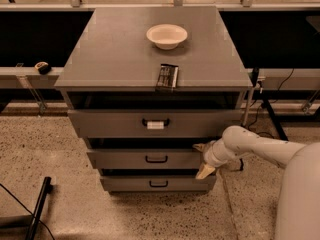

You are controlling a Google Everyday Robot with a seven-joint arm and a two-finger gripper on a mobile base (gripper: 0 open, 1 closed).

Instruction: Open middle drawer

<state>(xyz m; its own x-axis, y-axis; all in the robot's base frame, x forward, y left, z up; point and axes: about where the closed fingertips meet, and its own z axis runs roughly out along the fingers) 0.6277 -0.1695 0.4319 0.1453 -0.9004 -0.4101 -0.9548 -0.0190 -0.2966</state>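
Observation:
The grey cabinet (125, 59) has three drawers. The middle drawer (125, 160) is a wide grey front with a small black loop handle (156, 159) and stands out slightly from the cabinet. My gripper (202, 159) is at the drawer's right end, well to the right of the handle. It is open, with one pale fingertip (199, 146) at the front's top edge and the other below its bottom edge. My white arm (260, 149) reaches in from the right.
The top drawer (100, 124) has a white label at its handle and stands furthest out. The lowest drawer (125, 184) is below. A white bowl (167, 35) and a dark packet (167, 77) lie on the cabinet top. A black stand (260, 99) is at the right.

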